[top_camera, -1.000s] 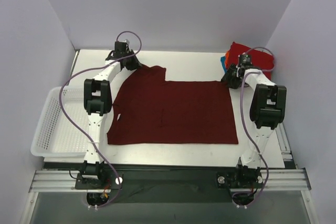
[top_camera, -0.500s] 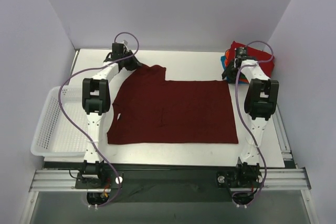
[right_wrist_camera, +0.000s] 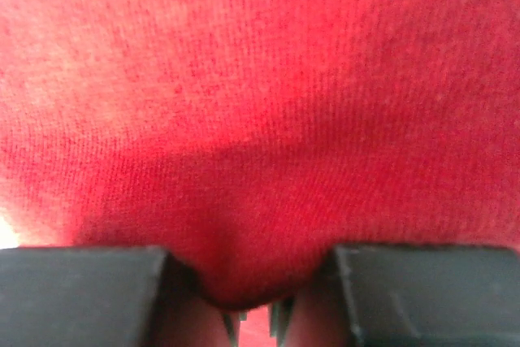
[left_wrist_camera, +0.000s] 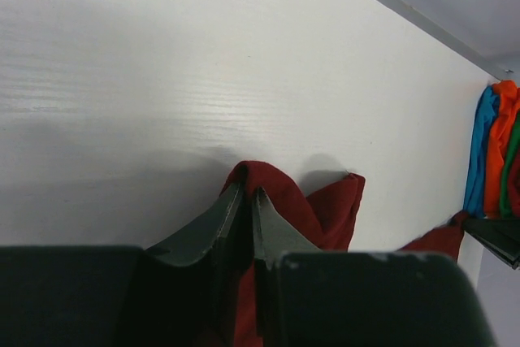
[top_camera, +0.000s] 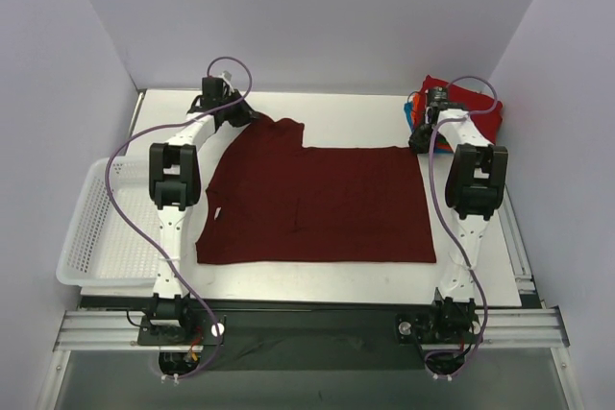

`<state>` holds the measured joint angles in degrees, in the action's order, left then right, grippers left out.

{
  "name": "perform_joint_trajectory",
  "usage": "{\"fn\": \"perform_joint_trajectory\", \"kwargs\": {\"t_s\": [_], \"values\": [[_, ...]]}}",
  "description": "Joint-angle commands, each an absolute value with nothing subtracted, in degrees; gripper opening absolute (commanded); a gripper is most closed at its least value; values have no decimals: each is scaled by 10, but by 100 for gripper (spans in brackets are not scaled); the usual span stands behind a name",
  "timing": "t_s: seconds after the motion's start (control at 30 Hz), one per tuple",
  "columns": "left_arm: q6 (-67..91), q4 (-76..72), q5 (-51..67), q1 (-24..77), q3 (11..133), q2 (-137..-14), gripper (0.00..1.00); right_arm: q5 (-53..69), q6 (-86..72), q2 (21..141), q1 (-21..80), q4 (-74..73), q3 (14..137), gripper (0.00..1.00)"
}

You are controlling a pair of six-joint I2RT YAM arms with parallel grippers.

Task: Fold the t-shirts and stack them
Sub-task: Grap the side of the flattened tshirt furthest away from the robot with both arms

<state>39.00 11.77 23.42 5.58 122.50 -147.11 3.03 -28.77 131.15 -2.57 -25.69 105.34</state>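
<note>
A dark maroon short-sleeved cloth t-shirt (top_camera: 317, 204) lies spread flat in the middle of the white worktop (top_camera: 356, 122). Its far edge is between the two arms, probably so each can take a far corner for the first fold.

The left pincer (left_wrist_camera: 246, 193) is clamped on a raised tuft of maroon cloth at the far-left sleeve.

The right pincer (top_camera: 419, 139) sits at the shirt's far-right corner, just beside the stack of folded red, orange, green and blue t-shirts (top_camera: 471, 103). Its wrist view shows only red cloth, with a fold bulging near the fingertips (right_wrist_camera: 280, 318). It is closing on cloth, but which shirt cannot be told.

A white plastic mesh basket (top_camera: 91, 228) sits at the left edge.
</note>
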Motion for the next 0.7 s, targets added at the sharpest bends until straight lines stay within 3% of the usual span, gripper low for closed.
{"fn": "perform_joint_trajectory", "kwargs": {"t_s": [0.0,0.23,0.67], "values": [[398,76,258,51,1232,-1429,18,2,-290,1304,-19,-278,1073,10],[410,51,269,47,1215,-1410,7,-24,-287,1270,-13,-245,1038,0],[434,-17,295,33,1154,-1354,0,-26,-294,1200,-15,-173,959,0]]}}
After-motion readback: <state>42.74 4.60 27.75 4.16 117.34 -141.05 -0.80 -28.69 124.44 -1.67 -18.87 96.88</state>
